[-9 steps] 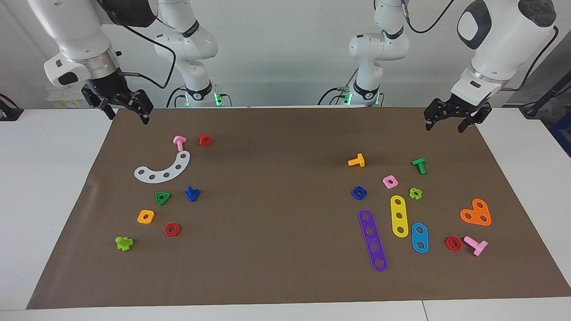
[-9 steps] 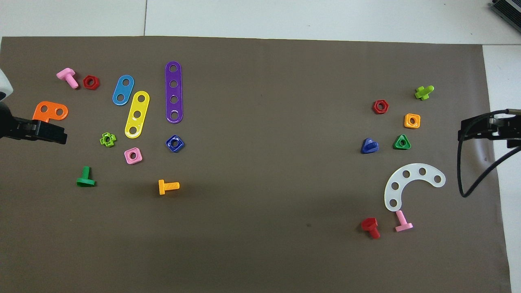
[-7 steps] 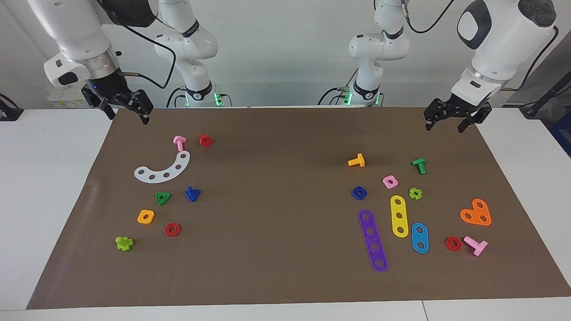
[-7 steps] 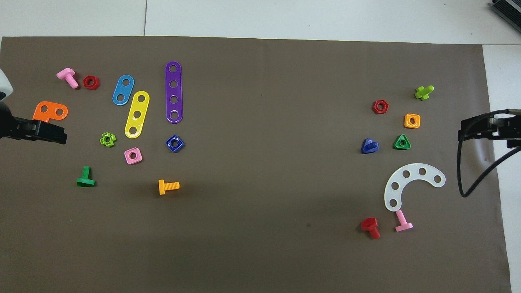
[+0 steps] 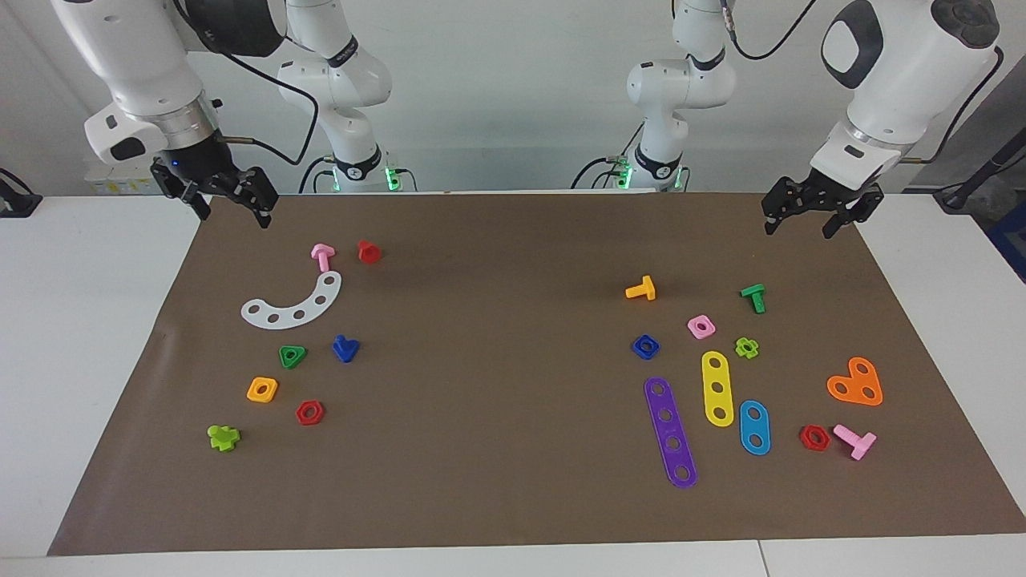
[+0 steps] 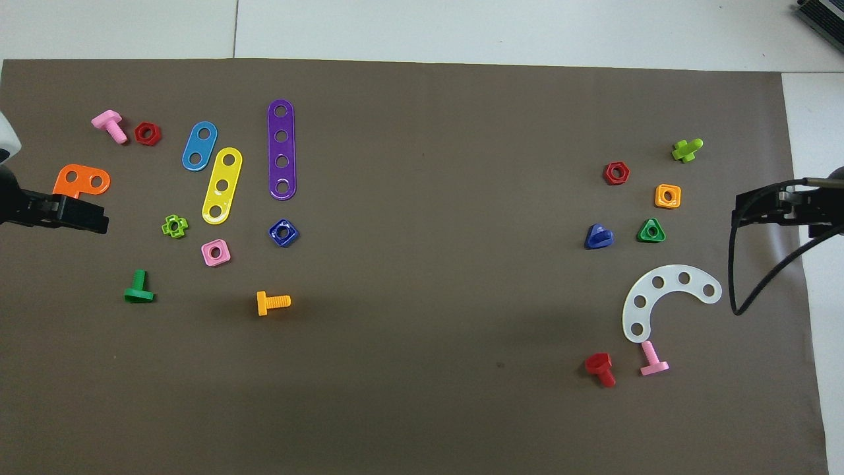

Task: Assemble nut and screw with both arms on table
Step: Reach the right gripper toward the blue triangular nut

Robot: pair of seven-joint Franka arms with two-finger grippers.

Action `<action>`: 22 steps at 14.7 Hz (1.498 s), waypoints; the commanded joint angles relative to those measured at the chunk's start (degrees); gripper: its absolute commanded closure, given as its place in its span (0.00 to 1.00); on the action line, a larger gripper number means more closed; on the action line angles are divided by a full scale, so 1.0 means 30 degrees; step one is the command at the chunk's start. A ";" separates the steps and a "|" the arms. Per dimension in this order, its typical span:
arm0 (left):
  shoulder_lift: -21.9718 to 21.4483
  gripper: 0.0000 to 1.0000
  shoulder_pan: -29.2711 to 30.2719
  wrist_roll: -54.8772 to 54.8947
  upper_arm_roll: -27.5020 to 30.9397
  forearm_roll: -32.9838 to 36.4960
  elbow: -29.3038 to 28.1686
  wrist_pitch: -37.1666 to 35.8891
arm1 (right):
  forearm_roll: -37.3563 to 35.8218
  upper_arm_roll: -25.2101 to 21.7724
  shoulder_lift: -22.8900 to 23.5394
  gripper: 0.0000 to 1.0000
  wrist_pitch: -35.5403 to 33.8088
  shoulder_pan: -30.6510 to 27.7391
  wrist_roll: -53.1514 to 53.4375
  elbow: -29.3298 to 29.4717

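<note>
The dark-blue nut lies flat on the brown mat toward the left arm's end, beside the pink square nut. The dark-blue screw rests on the mat toward the right arm's end, next to a green triangular nut. My right gripper hangs open and empty over the mat's edge by its own base. My left gripper hangs open and empty over the mat's edge at its own end.
Around the nut lie purple, yellow and light-blue strips, an orange bolt and a green bolt. Near the screw are a white curved strip, a red bolt and a pink bolt.
The right gripper has shifted slightly down. The left arm and all parts have stayed where they were.
</note>
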 commanded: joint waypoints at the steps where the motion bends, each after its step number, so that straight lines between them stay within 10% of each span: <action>1: -0.0578 0.00 0.0172 0.0092 -0.0125 0.0300 -0.0717 0.0286 | 0.0586 0.0400 0.0033 0.00 0.2436 -0.0068 -0.0680 -0.1936; 13: -0.0578 0.00 0.0172 0.0092 -0.0125 0.0300 -0.0717 0.0286 | 0.1319 0.1633 0.4402 0.05 1.2957 0.0430 -0.3724 -0.7472; 22: -0.0578 0.00 0.0172 0.0092 -0.0125 0.0300 -0.0688 0.0286 | 0.1934 0.1633 0.4636 0.49 1.4748 0.0400 -0.5339 -0.9204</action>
